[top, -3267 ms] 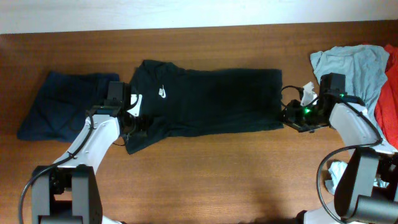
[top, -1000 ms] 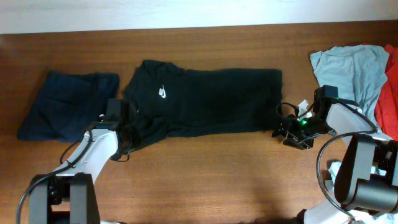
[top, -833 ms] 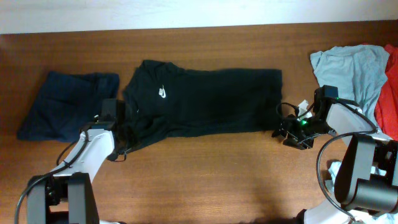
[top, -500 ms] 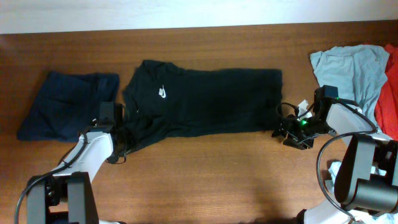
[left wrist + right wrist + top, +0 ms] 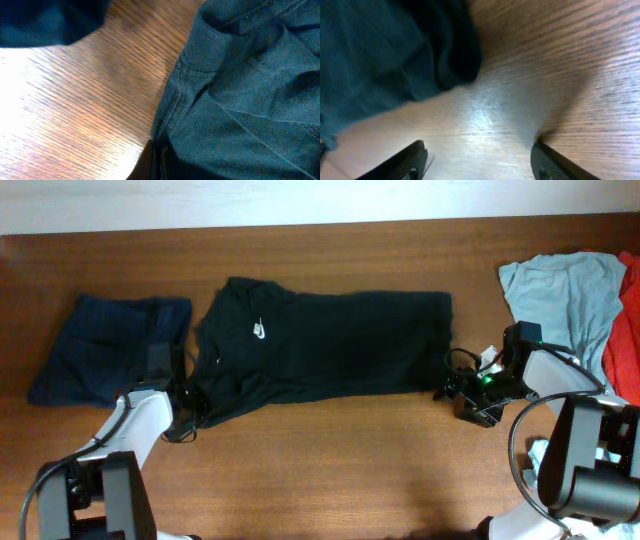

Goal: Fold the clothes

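The black T-shirt (image 5: 330,340) with a small white chest logo lies spread sideways at mid-table. My left gripper (image 5: 188,408) is at its lower left corner and is shut on the shirt's edge; in the left wrist view the gripper (image 5: 161,167) pinches the seam of the black cloth (image 5: 250,100). My right gripper (image 5: 452,392) is open and empty on bare wood just off the shirt's lower right corner. In the right wrist view its fingers (image 5: 477,160) stand wide apart, with the shirt corner (image 5: 385,55) ahead of them and apart from them.
A dark-navy garment (image 5: 105,345) lies folded at the left, close to my left arm; it also shows in the left wrist view (image 5: 45,20). A light-blue garment (image 5: 560,290) and a red one (image 5: 625,330) lie at the right edge. A white object (image 5: 543,455) sits at the lower right.
My left gripper has moved down and left with the shirt's corner, drawing that side leftward. My right gripper has come off the shirt's right hem and sits slightly lower.
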